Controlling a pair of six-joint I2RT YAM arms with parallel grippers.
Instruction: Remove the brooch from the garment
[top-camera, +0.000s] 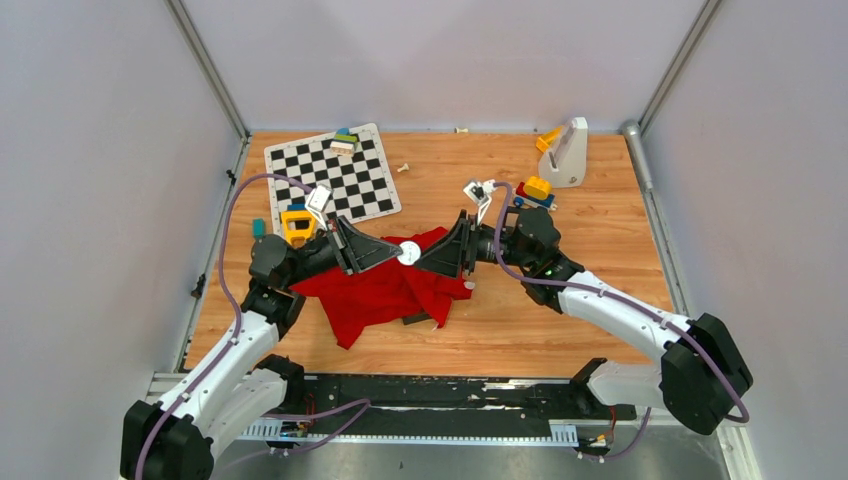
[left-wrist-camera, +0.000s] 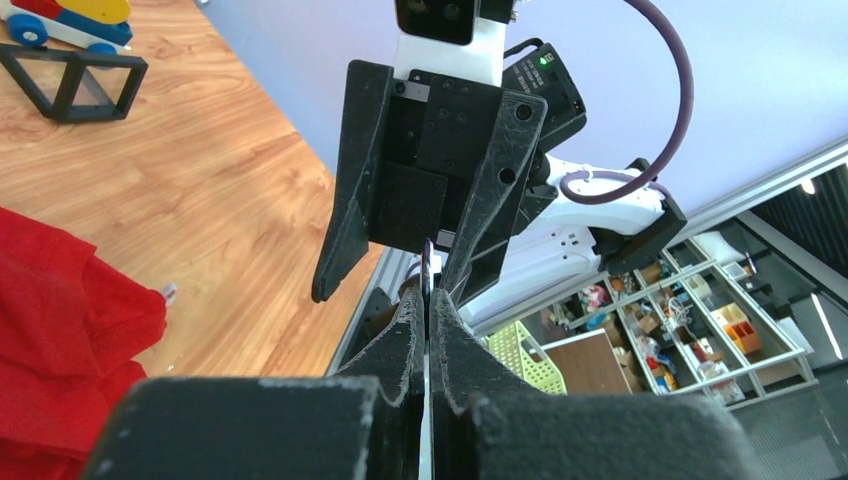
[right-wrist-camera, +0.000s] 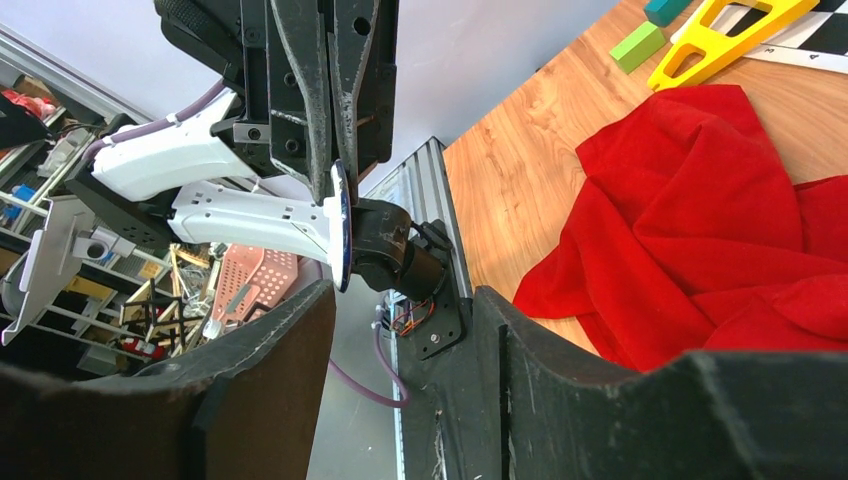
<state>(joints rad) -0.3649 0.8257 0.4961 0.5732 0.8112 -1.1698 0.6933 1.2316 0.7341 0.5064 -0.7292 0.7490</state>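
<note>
Above the upper edge of the red garment (top-camera: 385, 290), which lies crumpled on the wooden table (top-camera: 560, 320), the left gripper (top-camera: 392, 252) pinches a round white brooch (top-camera: 409, 253) tight between its fingers. Both wrist views show the disc edge-on, a thin pale line pressed between the dark pads and held in the air with no cloth hanging from it. Facing it from the other side of the garment, the right gripper (top-camera: 428, 256) hangs with its jaws parted, its fingers standing well wider than the disc is thick. The rim of the brooch sits at the mouth of that gap, close to one finger; whether it touches cannot be told. Beyond the garment, on the left arm's side, a chessboard (top-camera: 333, 180) lies flat on the table.
</note>
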